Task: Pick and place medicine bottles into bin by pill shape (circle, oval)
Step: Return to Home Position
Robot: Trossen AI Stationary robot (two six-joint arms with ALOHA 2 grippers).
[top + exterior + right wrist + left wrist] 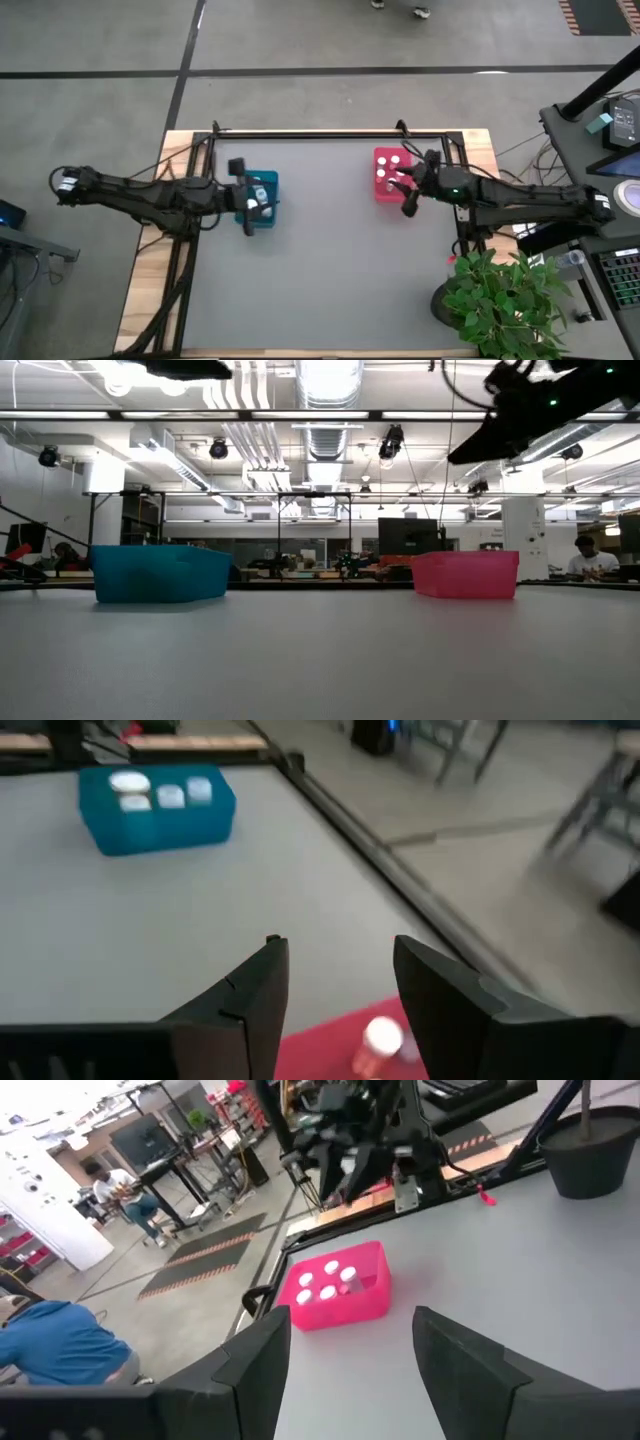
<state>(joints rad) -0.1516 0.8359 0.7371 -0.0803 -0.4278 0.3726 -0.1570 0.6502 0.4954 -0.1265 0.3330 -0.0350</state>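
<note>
Right gripper (337,948): fingers spread, nothing held; hangs well above red bin (465,575), medicine bottles (382,1037) directly beneath, so exit judged upward, then back. Left gripper (350,1315): likewise unclenched, empty, over blue bin (160,573), farther across table (320,660). Bins: small rigid plastic tubs, smooth-walled. Bottles: upright, round white caps, several per bin; exact count hard to read. Table: flat grey matte.

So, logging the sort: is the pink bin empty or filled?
Not empty: the pink bin holds several white-capped bottles, visible from above and the left wrist view.
</note>
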